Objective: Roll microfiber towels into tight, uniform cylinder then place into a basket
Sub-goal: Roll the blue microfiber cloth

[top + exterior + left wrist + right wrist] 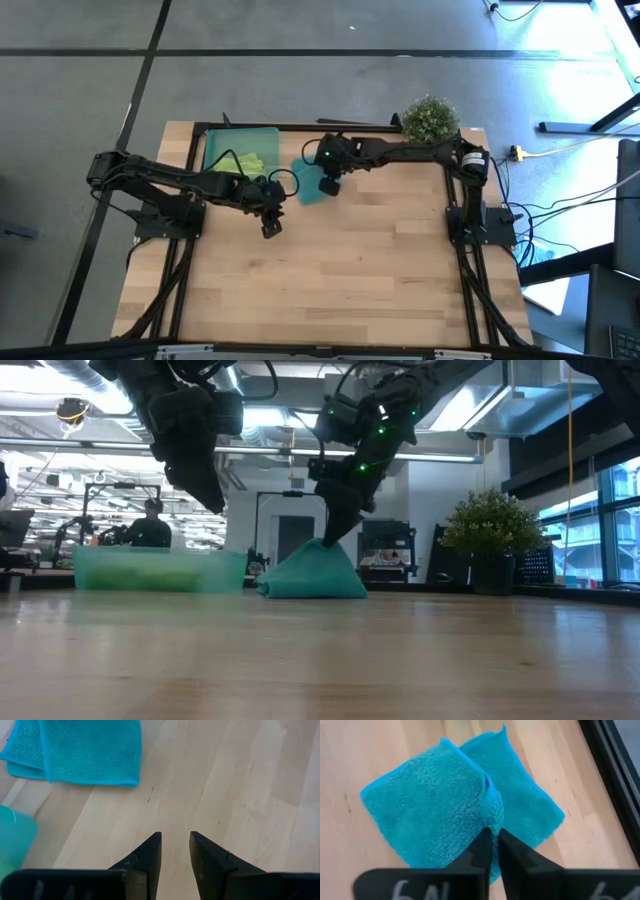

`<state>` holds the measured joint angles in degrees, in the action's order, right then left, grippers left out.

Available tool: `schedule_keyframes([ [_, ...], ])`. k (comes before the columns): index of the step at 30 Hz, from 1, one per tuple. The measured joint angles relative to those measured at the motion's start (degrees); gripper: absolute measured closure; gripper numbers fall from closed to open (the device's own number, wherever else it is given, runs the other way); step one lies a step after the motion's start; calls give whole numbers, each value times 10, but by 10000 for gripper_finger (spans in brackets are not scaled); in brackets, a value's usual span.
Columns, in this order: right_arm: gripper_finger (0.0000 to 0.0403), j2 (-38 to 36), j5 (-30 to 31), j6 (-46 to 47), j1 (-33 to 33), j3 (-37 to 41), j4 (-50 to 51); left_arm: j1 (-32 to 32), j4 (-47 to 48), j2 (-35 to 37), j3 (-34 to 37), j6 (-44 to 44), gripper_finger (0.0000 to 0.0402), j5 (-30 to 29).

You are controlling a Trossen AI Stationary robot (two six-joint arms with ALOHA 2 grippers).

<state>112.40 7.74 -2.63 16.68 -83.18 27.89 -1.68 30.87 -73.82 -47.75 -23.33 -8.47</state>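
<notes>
While pinched by right gripper (492,840) — teal towel (440,805) peaks upward.

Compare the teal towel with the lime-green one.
The teal towel lies on the bare table, loosely folded and pinched up into a peak by the right gripper; the lime-green towel sits crumpled inside the basket, untouched. Neither is a tight roll.

The teal towel (455,805) lies on the pale wood-grain surface (350,280); the translucent teal-green basket (215,145) holds a lime-green towel (248,163).
</notes>
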Motion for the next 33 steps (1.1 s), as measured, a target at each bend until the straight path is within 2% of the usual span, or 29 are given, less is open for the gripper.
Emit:
schedule_keyframes([
  [9, 283, 0, 1, 7, 7, -1, 15, 0, 0, 0, 0, 0, 305, 0],
  [14, 244, 0, -3, -22, 7, -65, 98, 0, 0, 0, 0, 0, 305, 0],
  [16, 235, 0, -43, -31, 7, -92, 137, 0, 0, 0, 0, -1, 305, 0],
  [18, 231, 0, -112, -38, 7, -98, 143, 0, 0, 0, 0, -3, 305, 0],
  [21, 232, -1, -183, -41, 4, -70, 99, 0, 0, 0, 0, -3, 305, 0],
  [27, 237, 0, -188, -22, -4, 22, 0, 0, 0, 0, 0, -5, 305, 0],
  [33, 238, 0, -174, -21, -4, 92, -33, 0, 0, 0, 0, -6, 305, 0],
])
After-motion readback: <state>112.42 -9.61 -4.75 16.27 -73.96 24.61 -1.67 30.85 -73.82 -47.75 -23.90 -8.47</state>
